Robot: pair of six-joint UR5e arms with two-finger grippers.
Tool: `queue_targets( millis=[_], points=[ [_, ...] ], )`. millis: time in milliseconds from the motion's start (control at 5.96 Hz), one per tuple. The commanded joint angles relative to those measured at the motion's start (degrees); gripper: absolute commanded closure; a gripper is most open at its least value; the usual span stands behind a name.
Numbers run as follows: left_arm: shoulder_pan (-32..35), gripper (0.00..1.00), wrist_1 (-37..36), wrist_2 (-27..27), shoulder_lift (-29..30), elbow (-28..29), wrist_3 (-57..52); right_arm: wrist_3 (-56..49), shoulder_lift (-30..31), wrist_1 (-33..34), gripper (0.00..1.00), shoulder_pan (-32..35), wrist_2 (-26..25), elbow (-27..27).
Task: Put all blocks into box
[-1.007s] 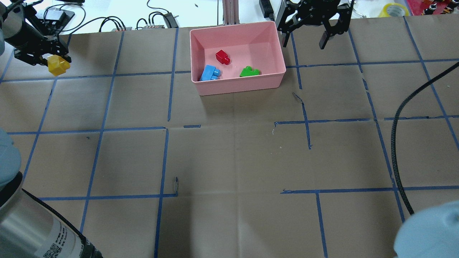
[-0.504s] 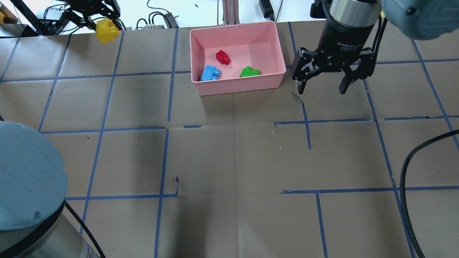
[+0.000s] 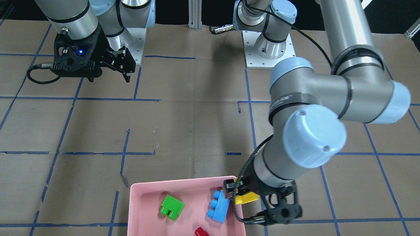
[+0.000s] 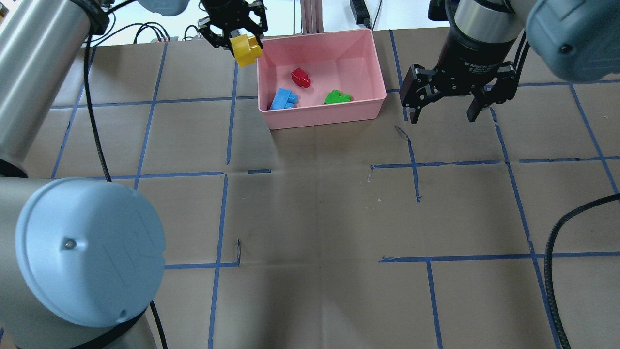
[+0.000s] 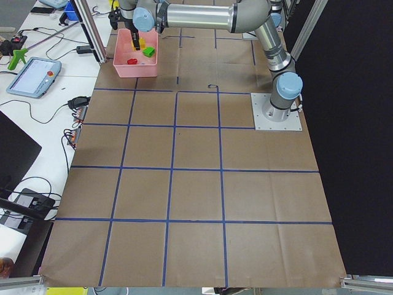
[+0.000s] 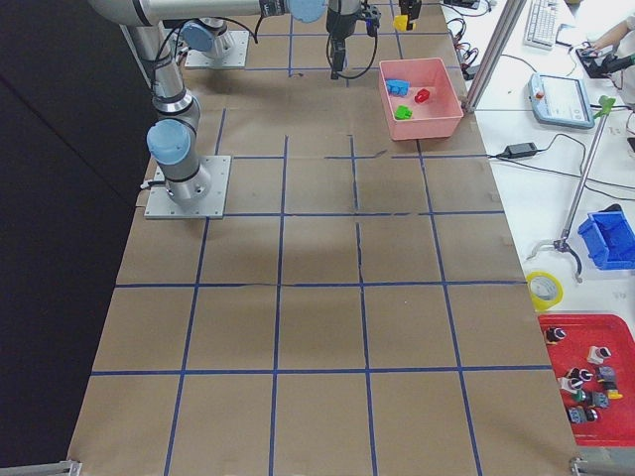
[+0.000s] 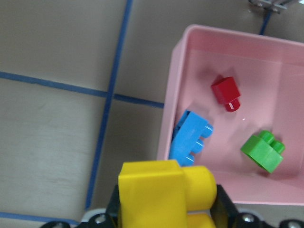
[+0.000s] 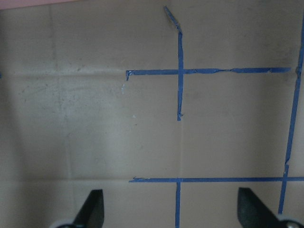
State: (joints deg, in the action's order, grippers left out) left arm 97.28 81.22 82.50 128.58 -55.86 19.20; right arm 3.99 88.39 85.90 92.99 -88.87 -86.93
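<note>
The pink box (image 4: 322, 116) stands at the table's far middle. In it lie the red block (image 4: 300, 77), the light blue block (image 4: 284, 99) and the green block (image 4: 337, 97). My left gripper (image 4: 241, 44) is shut on the yellow block (image 4: 247, 50) and holds it in the air just outside the box's far left corner. The left wrist view shows the yellow block (image 7: 161, 190) between the fingers, with the box (image 7: 171, 109) ahead. My right gripper (image 4: 443, 114) is open and empty, above the table to the right of the box.
Brown paper with blue tape lines (image 4: 227, 121) covers the table. Cables and a metal post (image 4: 310, 14) lie beyond the far edge behind the box. A black cable (image 4: 552, 252) hangs at the right. My left arm's elbow (image 4: 92, 252) fills the near left.
My left gripper has carried the yellow block from the far left, to the right, up to the box's left corner. My right gripper has come from the far edge nearer, beside the box.
</note>
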Motion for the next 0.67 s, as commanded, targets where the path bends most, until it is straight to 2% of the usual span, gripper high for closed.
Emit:
queue_targets(
  millis=[0, 168, 336, 504],
  points=[
    [4.13, 0.73, -9.45, 0.73, 7.17, -0.12, 3.29, 4.25, 0.20, 1.38, 0.00, 0.09, -1.30, -0.08],
    [4.76, 0.69, -10.72, 0.99, 8.25, -0.21, 3.30, 4.10, 0.29, 1.29, 0.00, 0.00, -1.31, -0.17],
    [4.76, 0.19, -12.30, 3.17, 8.09, -0.21, 3.21, 4.10, 0.20, 1.29, 0.00, 0.00, -1.31, -0.17],
    [5.03, 0.01, -13.79, 7.54, 7.48, -0.39, 2.95, 4.10, 0.20, 1.29, 0.00, 0.00, -1.31, -0.17]
  ],
)
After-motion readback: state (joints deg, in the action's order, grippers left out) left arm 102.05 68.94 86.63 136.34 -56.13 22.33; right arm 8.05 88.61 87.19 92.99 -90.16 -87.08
